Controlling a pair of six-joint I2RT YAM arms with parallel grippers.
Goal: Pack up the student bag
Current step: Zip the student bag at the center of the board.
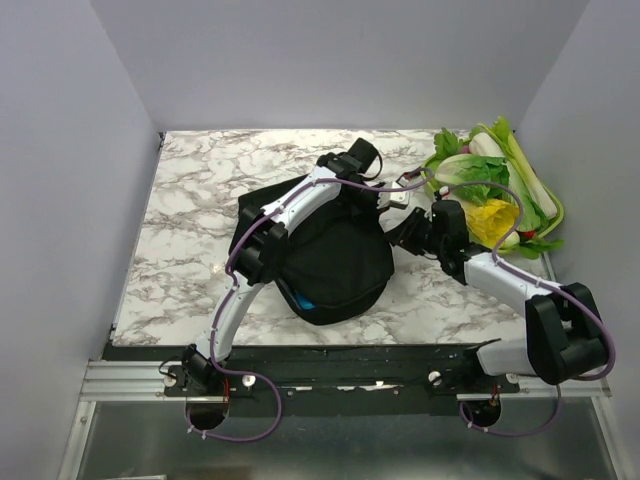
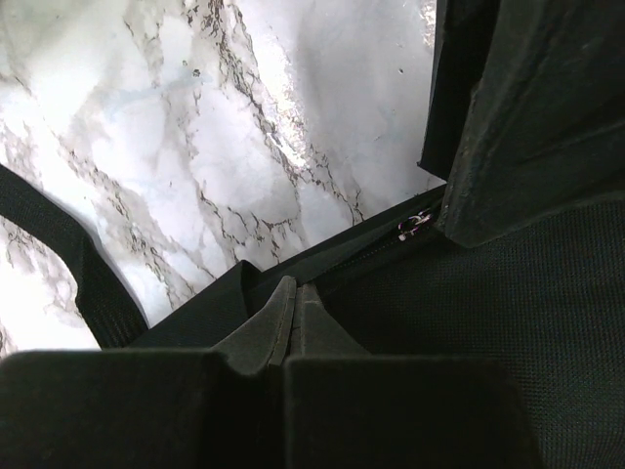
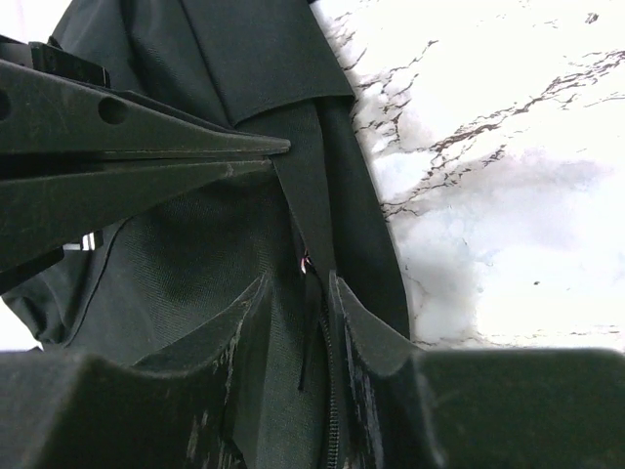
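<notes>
The student bag [image 1: 330, 255] is a black backpack lying in the middle of the marble table, and a bit of blue [image 1: 305, 300] shows at its near edge. My left arm reaches over the bag to its far right edge. The left gripper [image 1: 392, 203] [image 2: 293, 288] is shut, pinching a black strip of the bag's fabric. A small zipper pull [image 2: 415, 225] lies to its right. My right gripper [image 1: 410, 232] [image 3: 298, 293] is a little open. Its fingers stand either side of the bag's zipper and pull [image 3: 306, 264], just below the left gripper's tips [image 3: 283, 151].
A green tray [image 1: 553, 215] of vegetables, with something yellow [image 1: 490, 215], stands at the back right, close behind the right arm. Bare marble [image 1: 190, 220] lies left of the bag. Grey walls close in the table on three sides.
</notes>
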